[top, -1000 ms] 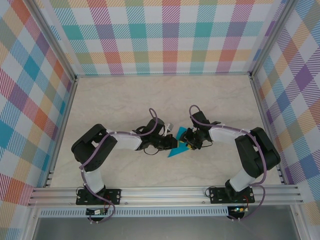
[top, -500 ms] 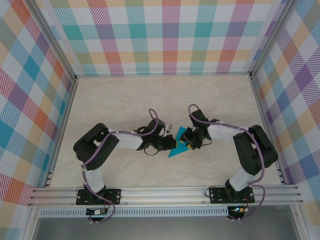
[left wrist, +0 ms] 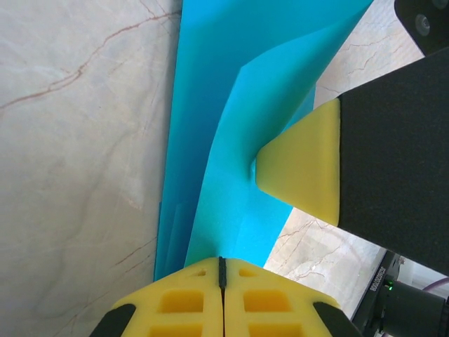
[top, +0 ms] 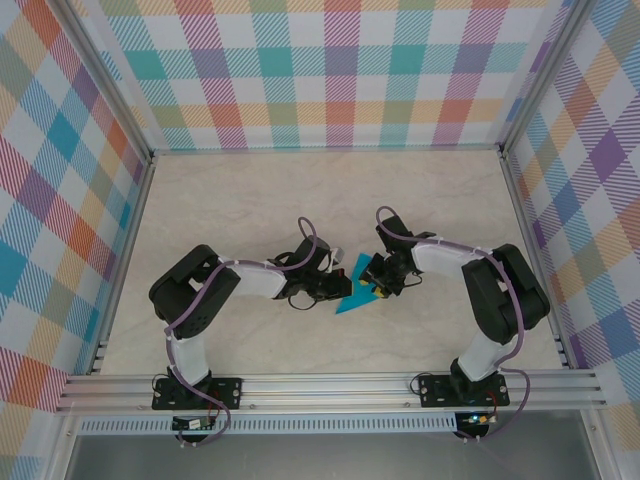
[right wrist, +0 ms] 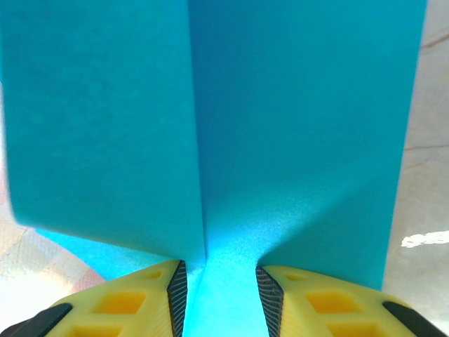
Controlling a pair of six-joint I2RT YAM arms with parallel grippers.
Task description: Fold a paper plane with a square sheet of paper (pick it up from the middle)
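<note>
Pale marbled table point(top: 250, 200), plaid walls point(top: 340, 70) around. Teal paper point(top: 352, 292) lies toward six o'clock. The left gripper point(left wrist: 222, 263), at its nine, pinches it. The right gripper point(right wrist: 221, 279), at three, straddles a crease with its fingers apart.

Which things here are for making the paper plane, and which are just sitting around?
For the job: blue paper, left end effector pinching it, right end effector at its fold.
Just there: marble table, checked walls.

The top camera looks down from above the near edge over the whole table point(top: 250, 200). Both wrist cameras sit close on the same teal paper point(right wrist: 280, 105), mid-table.
</note>
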